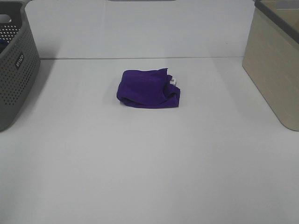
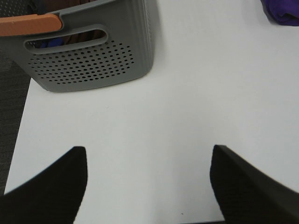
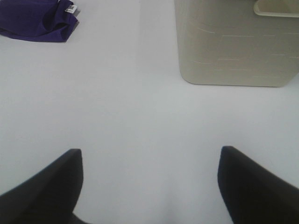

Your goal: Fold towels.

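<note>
While the purple towel (image 1: pixel 148 89) is lying crumpled near the middle of the white table (image 1: pixel 149 163), neither arm is being shown in the high view. The cloth is bunched into a loose, uneven heap rather than a flat square, and a small white tag (image 1: pixel 172 81) is showing at its right edge. It is being kept well apart from both baskets — the grey perforated basket (image 1: pixel 16 65) is standing at the left edge of the table, the beige basket (image 1: pixel 275 60) at the right.

In the left wrist view, the left gripper (image 2: pixel 149 186) is being held above bare table with its dark fingers (image 2: pixel 51 186) spread wide and nothing between them. The grey basket (image 2: pixel 93 56) is seen ahead of it, an orange strip (image 2: pixel 30 24) lying along its rim, and only a corner of the towel (image 2: pixel 282 11) is being caught at the frame's edge.

In the right wrist view, the right gripper (image 3: pixel 149 186) is likewise being held over the empty surface, its fingers (image 3: pixel 254 186) parted and gripping nothing. The beige basket (image 3: pixel 236 44) is being shown ahead of it, and the towel (image 3: pixel 37 21) — tag (image 3: pixel 70 8) visible — is lying well away from the fingertips.
</note>
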`<state>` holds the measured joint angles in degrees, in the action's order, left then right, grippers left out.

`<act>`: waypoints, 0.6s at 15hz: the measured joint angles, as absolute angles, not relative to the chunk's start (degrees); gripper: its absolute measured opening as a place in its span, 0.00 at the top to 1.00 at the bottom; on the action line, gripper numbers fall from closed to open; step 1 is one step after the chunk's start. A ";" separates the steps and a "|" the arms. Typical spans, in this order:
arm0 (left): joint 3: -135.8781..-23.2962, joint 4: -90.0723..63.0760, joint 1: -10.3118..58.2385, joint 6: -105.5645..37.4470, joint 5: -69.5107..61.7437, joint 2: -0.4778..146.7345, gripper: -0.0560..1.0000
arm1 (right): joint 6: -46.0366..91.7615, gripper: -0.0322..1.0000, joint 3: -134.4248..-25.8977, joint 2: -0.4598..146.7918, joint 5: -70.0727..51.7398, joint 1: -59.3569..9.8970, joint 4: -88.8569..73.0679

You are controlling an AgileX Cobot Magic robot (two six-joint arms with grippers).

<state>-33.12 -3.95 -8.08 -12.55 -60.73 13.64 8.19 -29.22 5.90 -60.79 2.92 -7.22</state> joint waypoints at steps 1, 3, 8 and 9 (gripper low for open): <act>-31.17 -4.41 -8.08 -12.55 -60.73 11.06 0.31 | 8.19 0.21 -28.93 5.61 -60.62 2.92 -7.22; -29.39 -4.93 -8.08 -12.72 -60.56 6.53 0.31 | 8.19 0.22 -28.93 5.61 -60.56 2.92 -7.22; -29.39 -4.98 -5.79 -12.72 -60.28 3.09 0.31 | 8.19 0.23 -28.76 1.43 -60.50 1.60 -7.39; -29.39 -4.98 -5.21 -12.72 -60.28 2.92 0.31 | 8.19 0.23 -28.76 0.74 -60.56 1.60 -7.39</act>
